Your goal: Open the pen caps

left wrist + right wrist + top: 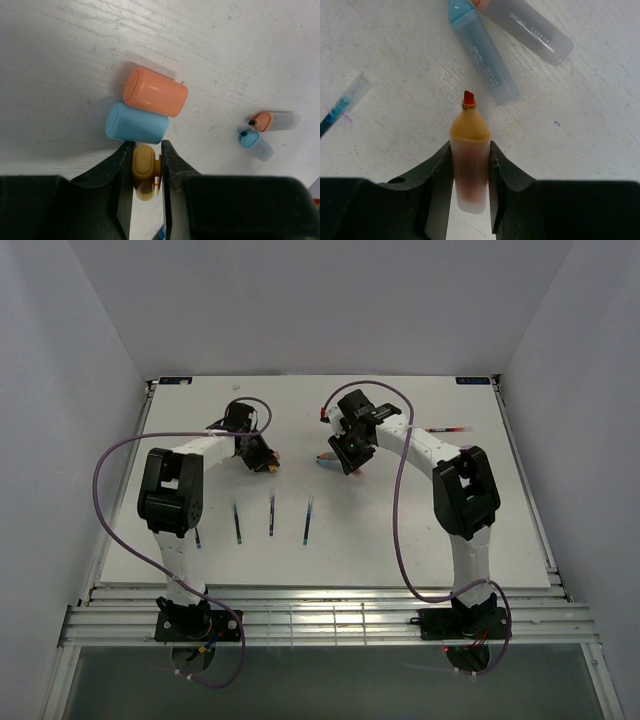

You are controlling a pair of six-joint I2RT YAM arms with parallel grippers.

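Left wrist: left gripper (146,146) pinches likely cap (144,167); right gripper (470,145), highlighter (469,131) — blue cap (136,124) ahead.

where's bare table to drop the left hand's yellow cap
Bare: far strip of white table. Crowded: stubby orange plastic cap and stubby blue plastic cap at the left hand, two uncapped grey highlighters, thin dark pens nearer.

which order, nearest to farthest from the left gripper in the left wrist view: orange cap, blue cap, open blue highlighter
From the left gripper:
1. blue cap, just ahead of the gripper
2. orange cap, touching the blue cap's far side
3. open blue highlighter, well off to the view's right
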